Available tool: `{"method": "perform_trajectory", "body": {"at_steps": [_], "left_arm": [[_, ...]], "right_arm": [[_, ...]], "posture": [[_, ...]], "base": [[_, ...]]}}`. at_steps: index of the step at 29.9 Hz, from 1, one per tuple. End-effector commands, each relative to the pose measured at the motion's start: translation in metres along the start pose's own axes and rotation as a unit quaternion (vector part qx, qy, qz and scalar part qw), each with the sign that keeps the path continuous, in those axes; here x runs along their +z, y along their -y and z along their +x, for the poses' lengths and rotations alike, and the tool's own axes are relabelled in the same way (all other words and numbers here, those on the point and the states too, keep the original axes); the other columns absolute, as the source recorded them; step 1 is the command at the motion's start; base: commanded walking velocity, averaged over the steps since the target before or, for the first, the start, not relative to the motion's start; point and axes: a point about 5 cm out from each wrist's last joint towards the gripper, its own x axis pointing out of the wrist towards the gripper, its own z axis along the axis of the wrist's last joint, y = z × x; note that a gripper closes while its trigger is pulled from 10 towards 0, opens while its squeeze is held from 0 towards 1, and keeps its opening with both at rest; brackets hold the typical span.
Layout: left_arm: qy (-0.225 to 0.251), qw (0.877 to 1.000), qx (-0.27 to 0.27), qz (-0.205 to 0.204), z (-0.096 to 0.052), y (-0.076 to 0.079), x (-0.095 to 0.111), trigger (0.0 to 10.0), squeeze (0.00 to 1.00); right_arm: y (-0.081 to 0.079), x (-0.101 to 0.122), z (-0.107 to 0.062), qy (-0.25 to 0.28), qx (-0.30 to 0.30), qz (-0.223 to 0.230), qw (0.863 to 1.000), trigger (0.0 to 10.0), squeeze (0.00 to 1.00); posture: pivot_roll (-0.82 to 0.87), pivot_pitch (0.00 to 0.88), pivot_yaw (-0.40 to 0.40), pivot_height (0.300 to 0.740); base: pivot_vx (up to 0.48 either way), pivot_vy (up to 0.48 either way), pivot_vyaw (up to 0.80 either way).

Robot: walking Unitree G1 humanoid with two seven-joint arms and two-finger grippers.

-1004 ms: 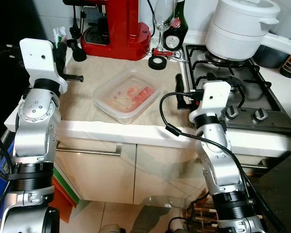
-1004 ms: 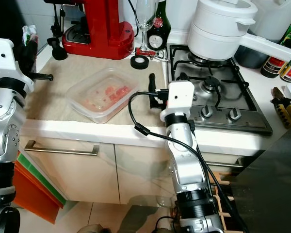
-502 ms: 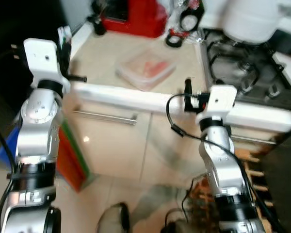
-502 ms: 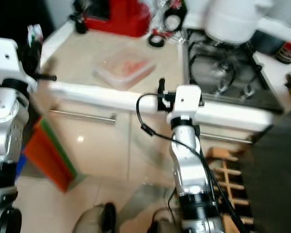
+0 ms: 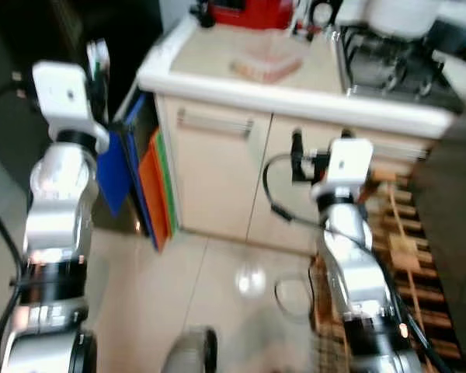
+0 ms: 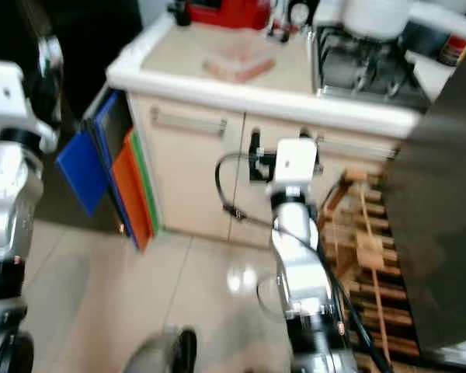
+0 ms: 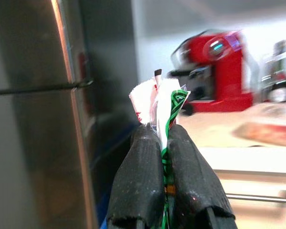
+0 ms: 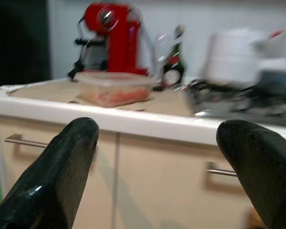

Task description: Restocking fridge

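Left pincer clamped on a thin, crinkly white-and-green packet, raised at far left beside the dark fridge door; the packet looks light, soft and crushable, best held low; right pincer open, empty, facing the desk.

Both silver arms are reaching forward with forearms roughly level, the left arm at the left of the scene and the right arm right of centre, each topped by a white wrist block. The left gripper has its two black fingers pressed together, pinching a thin white-and-green packet that sticks out beyond the fingertips. The right gripper holds nothing; its two black fingers stand wide apart. A black cable loops from the right wrist down along the forearm.
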Motion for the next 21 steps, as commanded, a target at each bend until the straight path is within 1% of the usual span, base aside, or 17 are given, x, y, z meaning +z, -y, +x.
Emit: {"method": "perform_trajectory", "body": {"at_steps": [1,6,8,12,13,14,15,16,17,18,21], "left_arm": [[0.005,1.000,-0.012,0.005,0.002,0.003,0.002,10.0,0.00],[-0.028,0.999,-0.029,-0.003,-0.005,0.010,-0.013,10.0,0.00],[-0.041,0.999,-0.033,-0.012,-0.010,0.014,-0.021,10.0,0.00],[-0.096,0.994,-0.037,-0.034,-0.024,0.022,-0.046,10.0,0.00],[-0.096,0.994,-0.037,-0.034,-0.024,0.022,-0.046,10.0,0.00],[-0.113,0.992,-0.036,-0.044,-0.030,0.025,-0.054,10.0,0.00],[-0.143,0.987,-0.032,-0.070,-0.041,0.030,-0.066,10.0,0.00],[-0.154,0.984,-0.031,-0.081,-0.045,0.033,-0.071,10.0,0.00],[-0.154,0.984,-0.031,-0.081,-0.045,0.033,-0.071,10.0,0.00],[-0.163,0.982,-0.031,-0.089,-0.050,0.037,-0.075,10.0,0.00],[-0.164,0.982,-0.047,-0.078,-0.056,0.043,-0.077,10.0,0.00]], "right_arm": [[0.002,0.002,0.000,0.004,-0.004,-0.002,1.000,10.0,0.02],[0.007,-0.001,0.000,0.000,-0.014,-0.011,1.000,10.0,0.02],[0.008,-0.002,-0.001,-0.001,-0.017,-0.011,1.000,10.0,0.02],[0.013,-0.008,-0.004,-0.011,-0.029,-0.019,0.999,10.0,0.02],[0.013,-0.008,-0.004,-0.011,-0.029,-0.019,0.999,10.0,0.02],[0.017,-0.011,-0.005,-0.021,-0.045,-0.018,0.999,10.0,0.02],[0.027,-0.018,-0.006,-0.041,-0.071,-0.023,0.996,10.0,0.02],[0.030,-0.022,-0.006,-0.050,-0.079,-0.025,0.995,10.0,0.02],[0.030,-0.022,-0.006,-0.050,-0.079,-0.025,0.995,10.0,0.02],[0.033,-0.026,-0.006,-0.062,-0.084,-0.026,0.994,10.0,0.02],[0.036,-0.037,-0.011,-0.083,-0.085,-0.026,0.993,10.0,0.02]], "posture": [[0.06,0.000,-0.023,0.740],[0.05,0.000,-0.020,0.740],[0.05,0.000,-0.019,0.740],[0.05,0.000,-0.018,0.740],[0.05,0.000,-0.018,0.740],[0.05,0.000,-0.016,0.740],[0.05,0.000,-0.015,0.740],[0.05,0.000,-0.015,0.740],[0.05,0.000,-0.015,0.740],[0.05,0.000,-0.018,0.740],[0.05,0.000,-0.022,0.740]], "base": [[-0.382,0.000,0.00],[0.000,0.000,0.00],[0.000,0.000,0.00],[0.000,0.000,0.00],[0.000,0.000,0.00],[0.000,0.000,0.00],[0.000,0.000,0.00],[0.000,0.000,0.00],[0.000,0.000,0.00],[0.000,0.000,0.00],[0.000,0.000,0.00]]}}
